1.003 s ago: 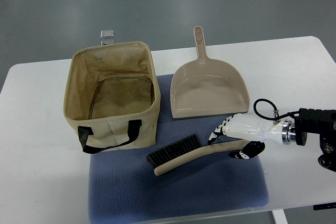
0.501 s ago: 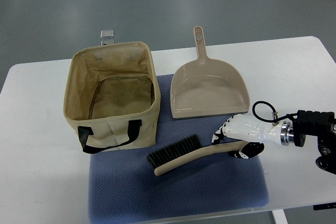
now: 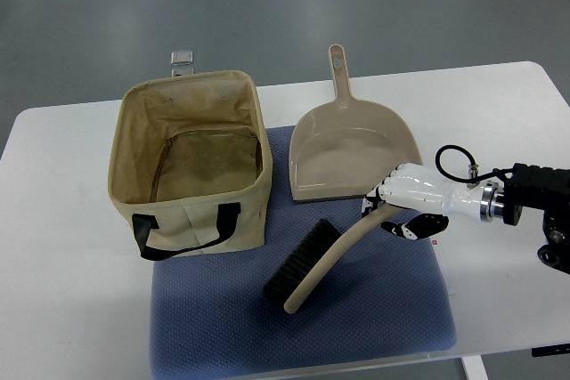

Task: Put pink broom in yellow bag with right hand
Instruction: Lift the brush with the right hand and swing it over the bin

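The broom point(image 3: 319, 260) is a beige-pink hand brush with black bristles. It lies slanted over the blue mat point(image 3: 374, 318), bristle end down toward the front. My right hand point(image 3: 398, 208) is shut on the broom's handle end and holds it raised near the dustpan's front edge. The yellow bag point(image 3: 189, 166) is an open tan fabric bag with black straps, standing at the left of the mat. It looks empty inside. The left arm is out of view.
A beige dustpan point(image 3: 352, 149) lies behind the broom, handle pointing away. The white table point(image 3: 62, 291) carries everything. A small metal clip point(image 3: 182, 60) sits behind the bag.
My right hand closed on the handle and lifted it up and back toward the dustpan. The broom swung from lying nearly flat across the mat to a steep slant.
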